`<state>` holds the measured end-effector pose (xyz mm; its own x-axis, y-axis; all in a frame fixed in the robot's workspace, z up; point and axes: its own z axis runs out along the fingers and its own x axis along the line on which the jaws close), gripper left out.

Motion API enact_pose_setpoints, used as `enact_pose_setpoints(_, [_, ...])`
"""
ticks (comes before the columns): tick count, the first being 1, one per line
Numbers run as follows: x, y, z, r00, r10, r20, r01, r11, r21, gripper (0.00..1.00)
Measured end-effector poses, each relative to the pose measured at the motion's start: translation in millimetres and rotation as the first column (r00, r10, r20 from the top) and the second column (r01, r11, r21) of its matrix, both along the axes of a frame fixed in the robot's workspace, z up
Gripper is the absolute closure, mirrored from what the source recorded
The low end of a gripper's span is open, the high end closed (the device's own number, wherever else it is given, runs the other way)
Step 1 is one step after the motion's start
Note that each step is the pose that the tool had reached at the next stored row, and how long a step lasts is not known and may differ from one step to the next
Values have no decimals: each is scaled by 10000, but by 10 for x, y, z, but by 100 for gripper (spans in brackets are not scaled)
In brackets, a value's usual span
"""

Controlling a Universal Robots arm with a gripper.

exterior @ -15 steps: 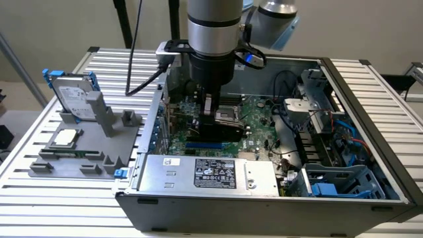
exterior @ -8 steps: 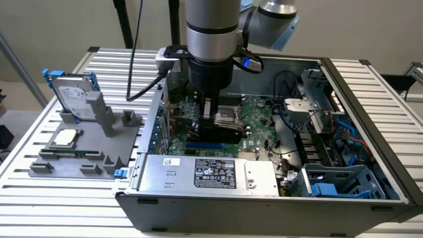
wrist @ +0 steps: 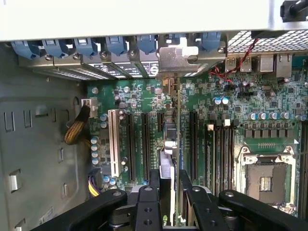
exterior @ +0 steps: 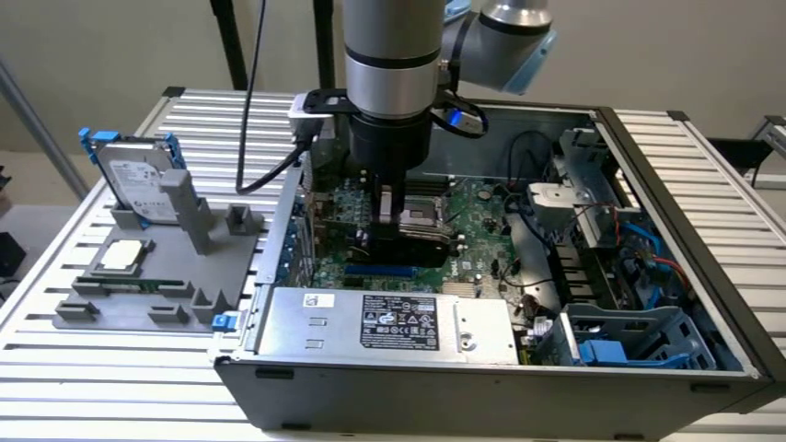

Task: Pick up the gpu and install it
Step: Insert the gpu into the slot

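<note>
I find the hand (wrist: 169, 195) clenched on the gpu (wrist: 168, 142), held edge-on at the motherboard (wrist: 269, 110) slots inside the case (exterior: 491, 387). Risk: if the card's edge sits off its slot, downward pressure may bend the bracket (wrist: 185, 57) or strain the board.

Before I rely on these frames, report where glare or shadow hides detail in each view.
Wrist view: the case rim is blown out to near white, the motherboard is evenly lit, the claw, shut on the gpu, reads nearly black. Exterior view: the motherboard under the arm sits in shadow; the power supply catches soft light, no hard glare.
</note>
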<state>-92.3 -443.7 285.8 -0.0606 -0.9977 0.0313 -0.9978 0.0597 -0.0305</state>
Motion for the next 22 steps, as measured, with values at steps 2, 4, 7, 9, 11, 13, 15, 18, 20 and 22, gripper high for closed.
enact_pose_setpoints(2, [0, 1, -1, 10000, 0, 1, 0, 10000, 2, 73])
enact_pose_setpoints(4, [-2, 1, -5, 10000, 0, 1, 0, 10000, 6, 73])
enact_pose_setpoints(7, [-16, 3, -12, 10000, 0, 0, 0, 10000, 30, 73])
enact_pose_setpoints(9, [-19, 7, -15, 10000, 1, 0, -1, 10000, 61, 73])
enact_pose_setpoints(11, [-20, 10, -19, 10000, 2, 0, -2, 10000, 96, 73])
enact_pose_setpoints(13, [-23, 13, -24, 10000, 0, 1, 0, 9999, 133, 73])
enact_pose_setpoints(15, [-30, 14, -31, 10000, -2, 3, 2, 9999, 156, 73])
enact_pose_setpoints(18, [-31, 14, -31, 10000, 0, 0, 0, 9999, 153, 73])
enact_pose_setpoints(20, [-32, 14, -34, 10000, 1, 1, -1, 9999, 155, 73])
enact_pose_setpoints(22, [-43, 14, -45, 10000, 5, 1, -5, 9999, 172, 73])
